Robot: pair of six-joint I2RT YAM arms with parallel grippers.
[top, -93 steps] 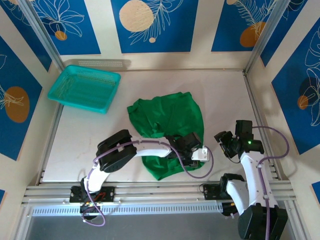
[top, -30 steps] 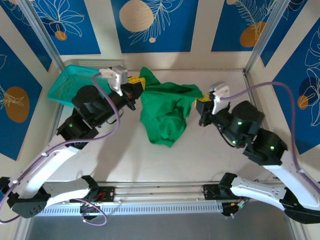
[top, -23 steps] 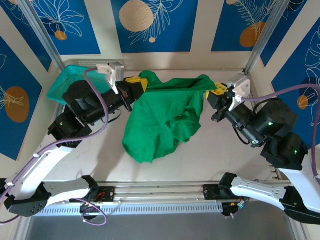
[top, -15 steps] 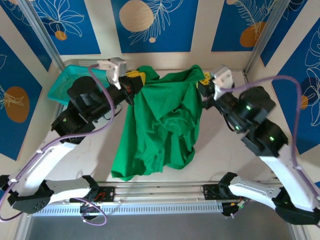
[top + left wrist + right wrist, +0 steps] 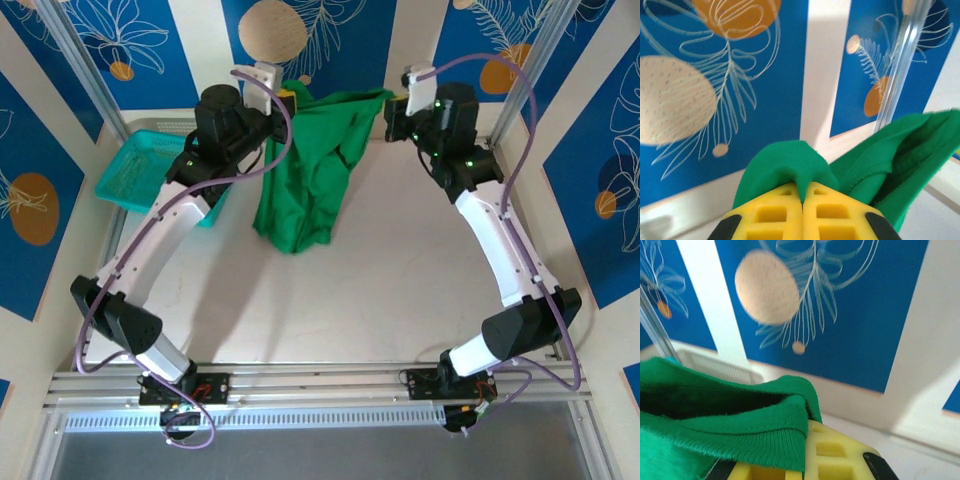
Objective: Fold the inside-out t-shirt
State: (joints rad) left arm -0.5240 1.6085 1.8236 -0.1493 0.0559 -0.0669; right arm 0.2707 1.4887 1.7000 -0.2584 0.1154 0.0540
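Both arms reach high toward the far wall. Left gripper (image 5: 284, 99) clamped tight on one top corner of shirt (image 5: 312, 165); right gripper (image 5: 393, 104) clamped on the other. Shirt hangs bunched between them, over far part of table (image 5: 400, 270). Basket (image 5: 130, 178) at left.

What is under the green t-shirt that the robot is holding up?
The white table lies under the hanging t-shirt, pinched at its top by the left gripper and right gripper. The cloth covers the table strip right behind it, so that part is hidden.
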